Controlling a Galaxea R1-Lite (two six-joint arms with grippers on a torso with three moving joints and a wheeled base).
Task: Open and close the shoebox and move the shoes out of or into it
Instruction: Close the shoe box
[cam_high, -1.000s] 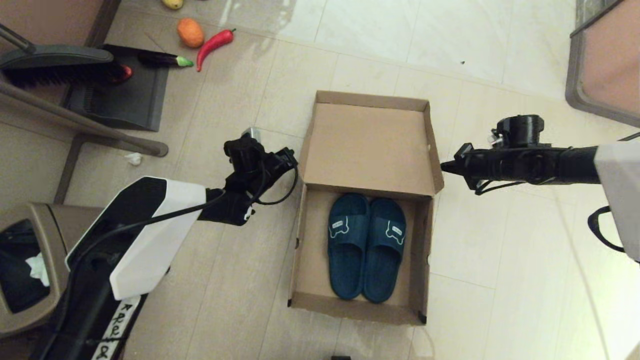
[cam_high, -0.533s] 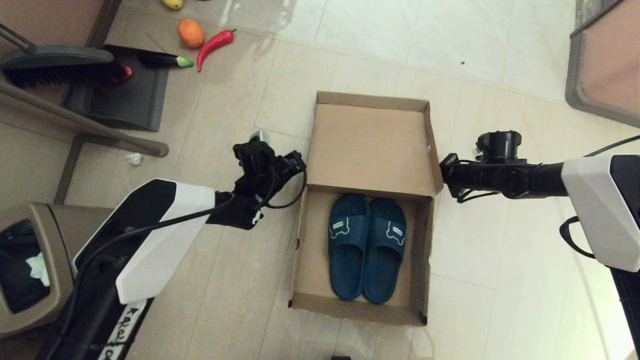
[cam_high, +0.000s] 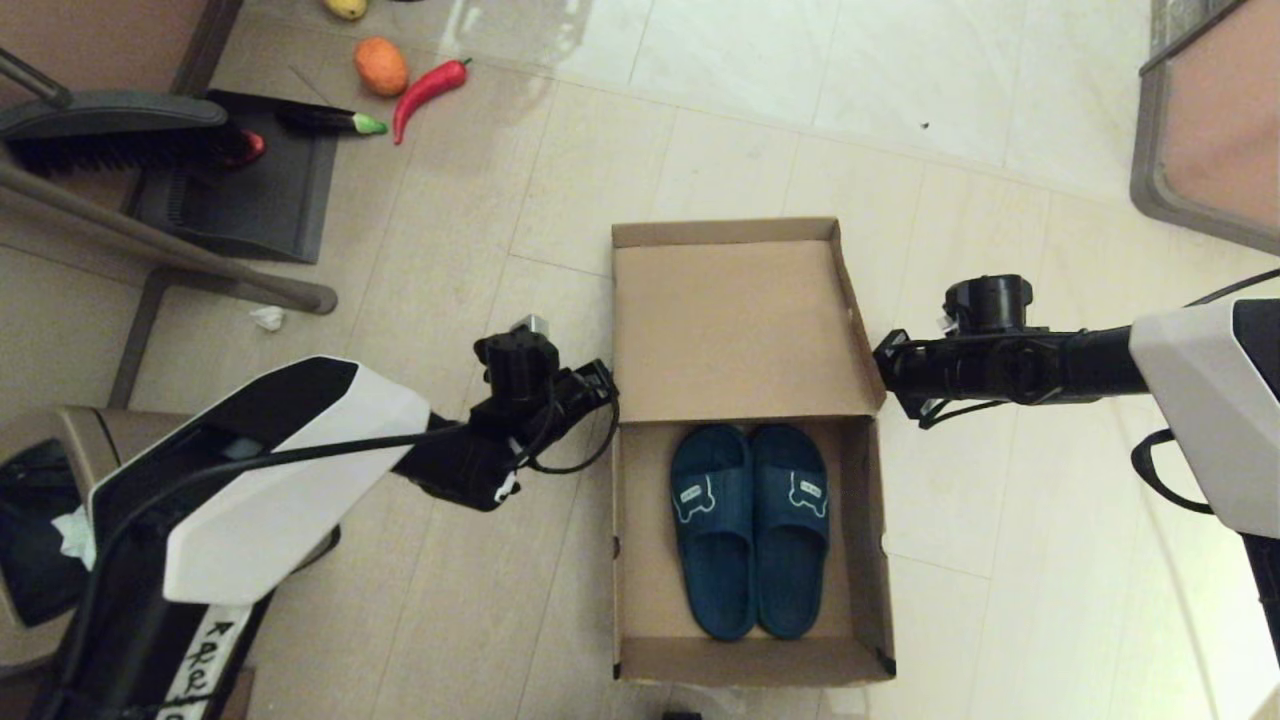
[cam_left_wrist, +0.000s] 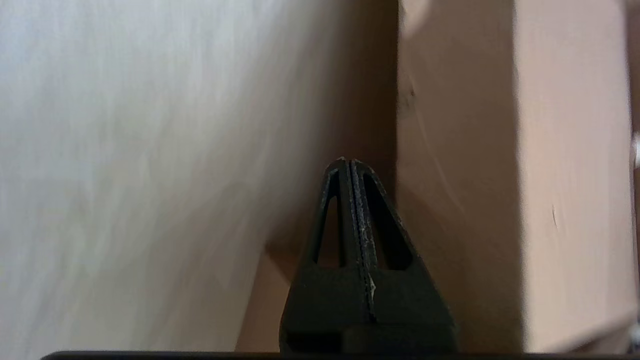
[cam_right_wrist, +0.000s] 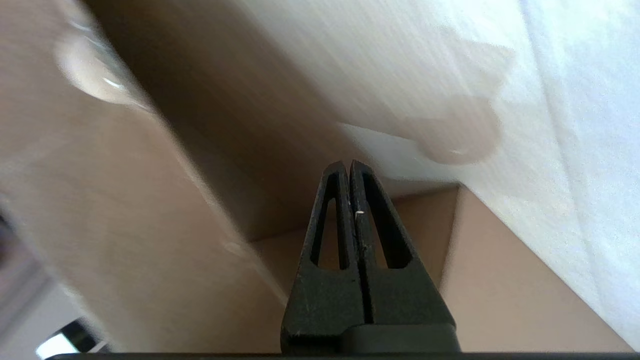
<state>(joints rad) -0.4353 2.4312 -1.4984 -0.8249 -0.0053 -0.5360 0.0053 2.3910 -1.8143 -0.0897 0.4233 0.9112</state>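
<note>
The brown cardboard shoebox (cam_high: 750, 662) lies open on the floor, its lid (cam_high: 735, 320) swung back on the far side. Both navy slide shoes (cam_high: 750, 530) rest side by side inside, toes away from me. My left gripper (cam_high: 603, 378) is shut and empty, its tip against the left side of the box near the lid hinge. My right gripper (cam_high: 880, 362) is shut and empty at the lid's right edge. The left wrist view has the shut gripper (cam_left_wrist: 348, 161) beside a cardboard wall (cam_left_wrist: 460, 150). In the right wrist view the shut gripper (cam_right_wrist: 348, 162) points at a cardboard corner (cam_right_wrist: 100, 225).
A brown trash bin (cam_high: 40, 520) stands at the near left. A broom and dark dustpan (cam_high: 240, 190) lie at the far left, with a red pepper (cam_high: 430, 88), an orange fruit (cam_high: 381, 65) and an eggplant (cam_high: 325, 120) beyond. A framed panel (cam_high: 1210, 130) fills the far right.
The shoebox has slid toward me and turned squarer to me. Both grippers have come nearer with it, staying at the lid's two sides.
</note>
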